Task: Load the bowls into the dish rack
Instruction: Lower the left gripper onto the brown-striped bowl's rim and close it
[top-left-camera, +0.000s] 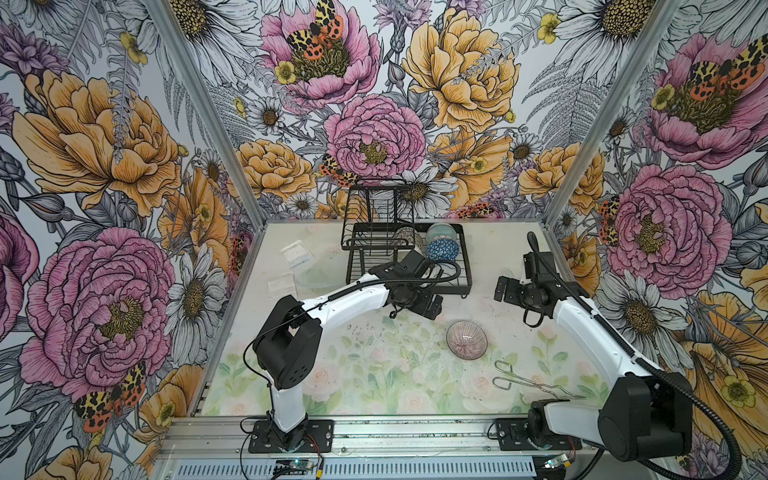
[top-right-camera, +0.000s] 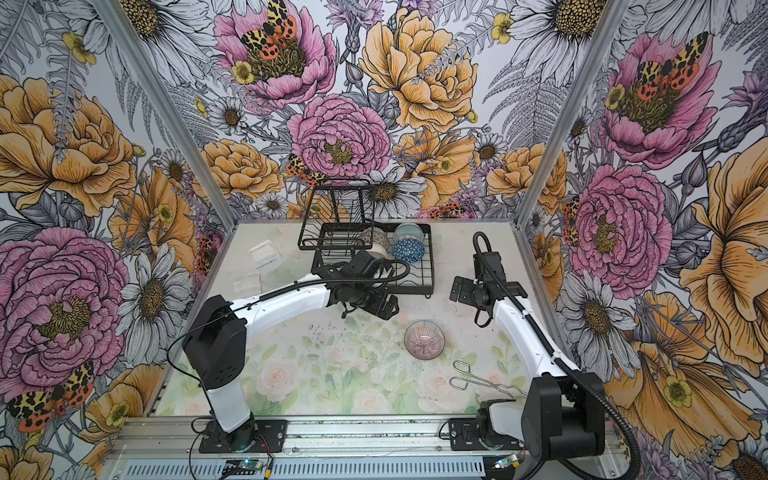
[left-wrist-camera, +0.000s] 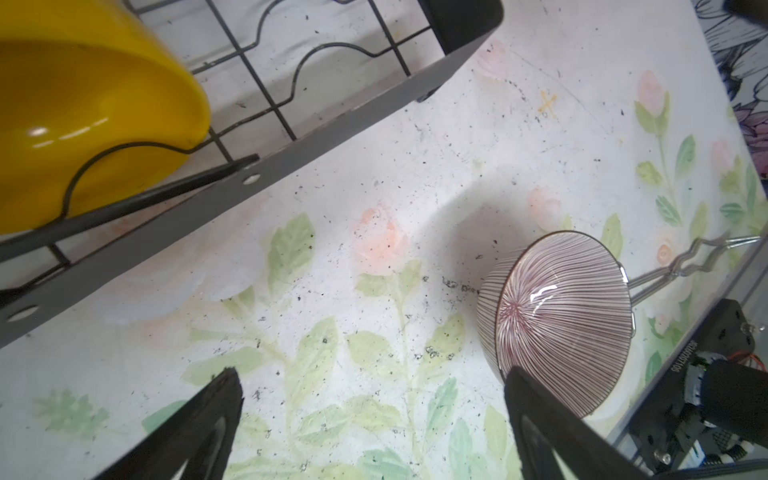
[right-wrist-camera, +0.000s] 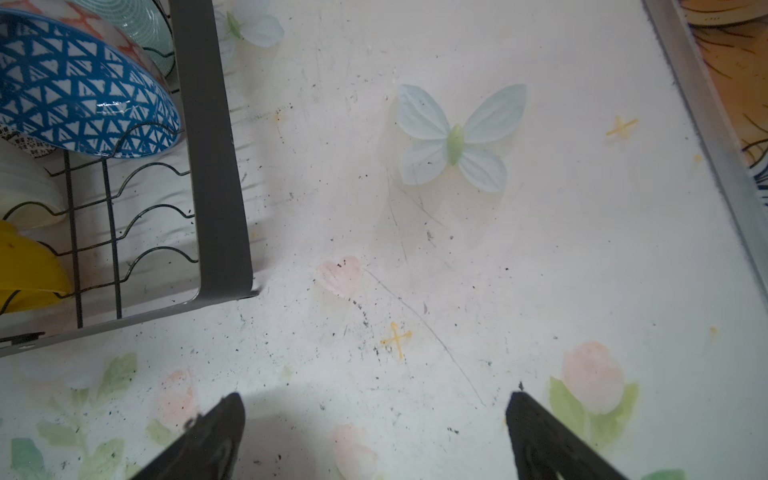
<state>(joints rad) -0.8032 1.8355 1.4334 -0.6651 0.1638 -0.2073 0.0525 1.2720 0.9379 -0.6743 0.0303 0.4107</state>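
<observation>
The black wire dish rack (top-left-camera: 467, 257) stands at the back middle, with a raised upper basket. Inside it are a blue triangle-patterned bowl (top-left-camera: 442, 249), a pale teal bowl (top-left-camera: 440, 232) and a mosaic bowl (top-left-camera: 405, 239). A yellow bowl (left-wrist-camera: 83, 116) and a cream bowl (right-wrist-camera: 25, 187) also lie in it. A mauve lined bowl (top-left-camera: 466, 339) sits upright on the table in front. My left gripper (top-left-camera: 432, 306) hangs open and empty by the rack's front edge, the mauve bowl (left-wrist-camera: 557, 316) just beyond one fingertip. My right gripper (top-left-camera: 503, 289) is open and empty right of the rack (right-wrist-camera: 212, 166).
Metal wire tongs (top-left-camera: 528, 382) lie near the right arm's base, close to the mauve bowl. Clear plastic boxes (top-left-camera: 297, 251) and a clear dish (top-left-camera: 320, 274) sit left of the rack. Floral walls close in the table on three sides.
</observation>
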